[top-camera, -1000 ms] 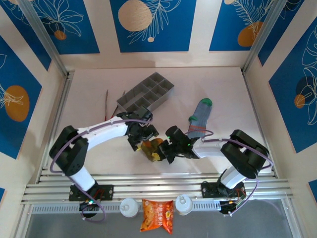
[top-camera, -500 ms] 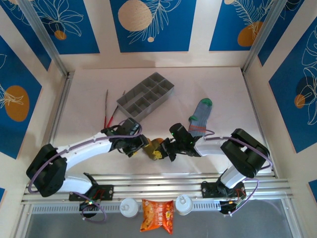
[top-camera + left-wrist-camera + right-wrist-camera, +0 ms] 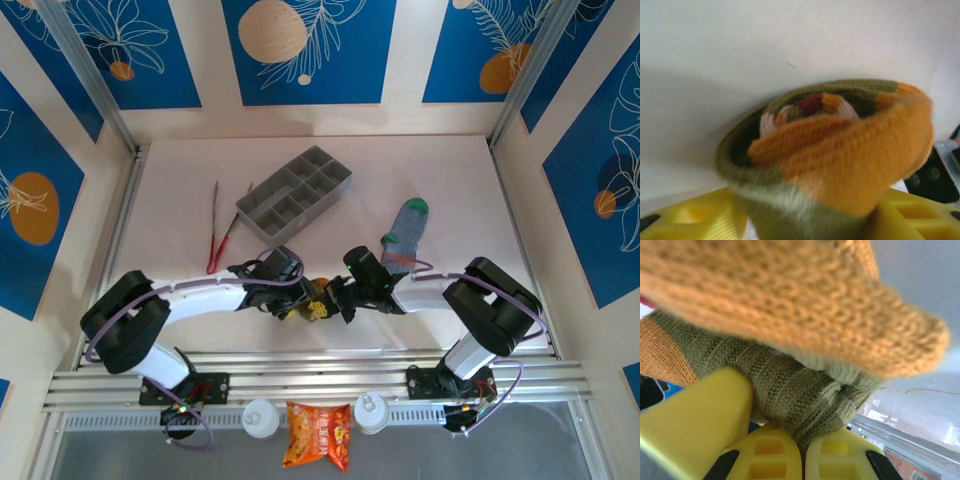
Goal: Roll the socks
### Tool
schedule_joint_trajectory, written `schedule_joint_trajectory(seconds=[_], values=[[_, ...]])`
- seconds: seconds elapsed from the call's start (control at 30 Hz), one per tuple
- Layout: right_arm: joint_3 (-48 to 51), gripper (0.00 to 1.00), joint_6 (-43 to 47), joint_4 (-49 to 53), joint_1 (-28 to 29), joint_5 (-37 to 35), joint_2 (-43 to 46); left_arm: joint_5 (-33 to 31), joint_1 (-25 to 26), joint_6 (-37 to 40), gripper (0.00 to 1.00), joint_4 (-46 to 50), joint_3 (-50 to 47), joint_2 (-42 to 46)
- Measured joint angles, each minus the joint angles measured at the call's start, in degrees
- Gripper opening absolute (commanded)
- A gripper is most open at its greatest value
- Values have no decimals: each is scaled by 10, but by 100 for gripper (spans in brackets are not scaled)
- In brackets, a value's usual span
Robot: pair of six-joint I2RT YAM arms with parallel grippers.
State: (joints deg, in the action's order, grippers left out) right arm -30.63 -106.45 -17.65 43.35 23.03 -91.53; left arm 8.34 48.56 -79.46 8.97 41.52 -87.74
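From above, the olive-brown sock (image 3: 312,306) was mostly hidden. Both wrists crowded over it, and only an orange-and-olive lump showed between them, on the near side of the grey tray (image 3: 296,192). The left wrist view showed it better, as a tight roll with its spiral end facing the lens, though the frame's bottom edge cut off its lower part. The left gripper (image 3: 805,222) had its yellow fingers (image 3: 687,220) to either side of that roll, still closing on it. The right gripper (image 3: 804,442) was pinched closed on a fold of the same sock's olive ribbing, and the orange knit above it was blurred.

The grey-blue sock (image 3: 404,236) lay flat to the right of the tray, its cuff end tucked under the right arm. What looked like red tongs (image 3: 215,238) lay to the left of the tray. The roll sat nearer the rails (image 3: 300,380) than the tray did, and bare table (image 3: 450,165) stretched beyond and to the right of the tray.

Counted: two socks, one tray, one snack bag (image 3: 318,436) and two white caps (image 3: 260,418), the bag and caps on the near side of the rails.
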Motion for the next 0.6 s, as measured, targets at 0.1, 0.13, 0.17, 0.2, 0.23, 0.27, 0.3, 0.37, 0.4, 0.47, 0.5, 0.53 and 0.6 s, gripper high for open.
schedule_joint_trajectory(seconds=[0.1,0.13,0.17,0.2,0.23,0.27,0.3,0.37,0.4,0.47,0.5,0.53,0.6], values=[[0,0,5,-2,0,1,-1,0,0,-3,29,-6,11,-23],[0,0,9,-1,-2,3,-2,-1,1,-2,18,-8,15,-27],[0,0,14,-1,-4,6,-2,-1,1,2,9,-8,19,-31],[-3,0,27,5,-7,10,-4,-1,1,5,2,-4,23,-33],[-11,0,45,20,-10,15,-8,-3,1,6,0,2,26,-33],[-25,3,67,41,-14,21,-14,-5,1,9,0,7,27,-32],[-47,13,99,77,-18,27,-24,-10,1,9,0,11,28,-31],[-100,30,170,156,-23,35,-50,-23,-1,4,0,18,24,-25],[-128,35,212,196,-23,36,-65,-33,-6,1,0,23,20,-18],[-179,42,297,261,-18,34,-93,-54,-14,-9,0,39,7,3],[-202,44,339,292,-12,26,-102,-63,-14,-15,0,52,1,16],[-219,46,377,318,-3,12,-104,-68,-14,-17,0,66,-4,26],[-237,48,440,353,11,-32,-93,-68,-10,-24,0,101,-8,43]])
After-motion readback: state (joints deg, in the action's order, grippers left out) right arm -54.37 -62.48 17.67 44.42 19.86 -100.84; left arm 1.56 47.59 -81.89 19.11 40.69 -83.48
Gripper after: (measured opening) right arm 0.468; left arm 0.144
